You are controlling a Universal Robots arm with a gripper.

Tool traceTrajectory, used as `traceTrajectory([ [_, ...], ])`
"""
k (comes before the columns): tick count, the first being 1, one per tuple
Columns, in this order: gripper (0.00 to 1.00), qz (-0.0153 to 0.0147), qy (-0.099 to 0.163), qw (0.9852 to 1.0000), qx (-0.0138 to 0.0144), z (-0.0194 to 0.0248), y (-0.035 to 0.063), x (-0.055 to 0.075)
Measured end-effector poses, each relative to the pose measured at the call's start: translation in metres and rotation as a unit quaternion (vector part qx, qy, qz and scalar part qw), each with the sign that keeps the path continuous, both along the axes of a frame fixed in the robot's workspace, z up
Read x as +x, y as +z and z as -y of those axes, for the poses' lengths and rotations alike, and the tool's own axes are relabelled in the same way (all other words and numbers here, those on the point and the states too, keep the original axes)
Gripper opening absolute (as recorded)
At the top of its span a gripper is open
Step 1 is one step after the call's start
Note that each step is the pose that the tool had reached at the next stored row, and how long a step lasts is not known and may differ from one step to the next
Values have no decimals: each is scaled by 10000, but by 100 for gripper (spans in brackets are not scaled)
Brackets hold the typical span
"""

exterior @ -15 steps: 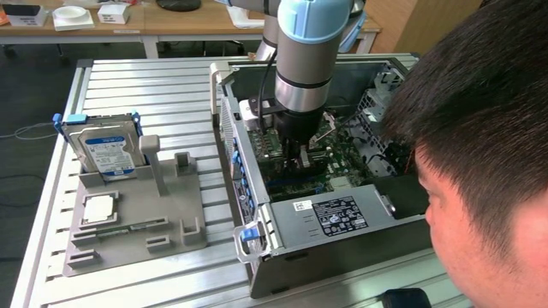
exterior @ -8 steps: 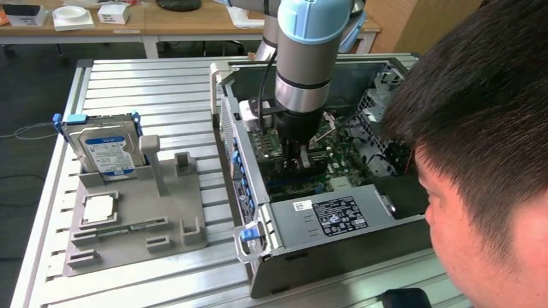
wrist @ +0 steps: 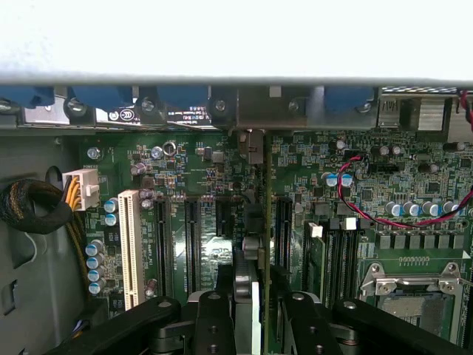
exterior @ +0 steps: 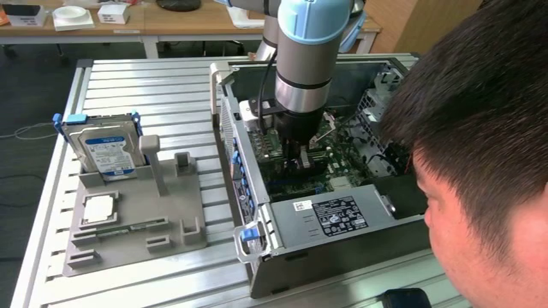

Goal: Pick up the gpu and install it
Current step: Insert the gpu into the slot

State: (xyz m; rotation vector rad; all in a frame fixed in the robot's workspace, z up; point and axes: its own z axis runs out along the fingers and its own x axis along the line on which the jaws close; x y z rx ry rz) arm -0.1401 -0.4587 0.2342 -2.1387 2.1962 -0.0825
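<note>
My gripper point(exterior: 301, 159) reaches down into the open computer case point(exterior: 256, 192), over the motherboard point(wrist: 192, 170). In the wrist view the gpu point(wrist: 251, 222) shows edge-on as a thin dark card between the two black fingers point(wrist: 214, 325), and the gripper point(wrist: 251, 303) is shut on it. The card stands upright over the row of black expansion slots point(wrist: 191, 244), its far end near the case's rear wall point(wrist: 244, 111). Whether its lower edge sits in a slot is hidden by the gripper.
A grey fixture point(exterior: 137, 250) at the exterior view's left holds a silver hard drive point(exterior: 102, 149), a processor point(exterior: 99, 208) and a green memory stick point(exterior: 128, 228). A person's head point(exterior: 479, 141) leans in at the exterior view's right. A red cable point(wrist: 362, 214) crosses the board.
</note>
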Motion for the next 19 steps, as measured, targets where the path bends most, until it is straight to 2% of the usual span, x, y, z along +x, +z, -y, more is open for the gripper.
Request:
traceTrajectory([
  [9, 30, 4, 0, 10000, 2, 0, -40, 1],
  [19, 30, 2, 0, 10000, 0, 0, -38, 0],
])
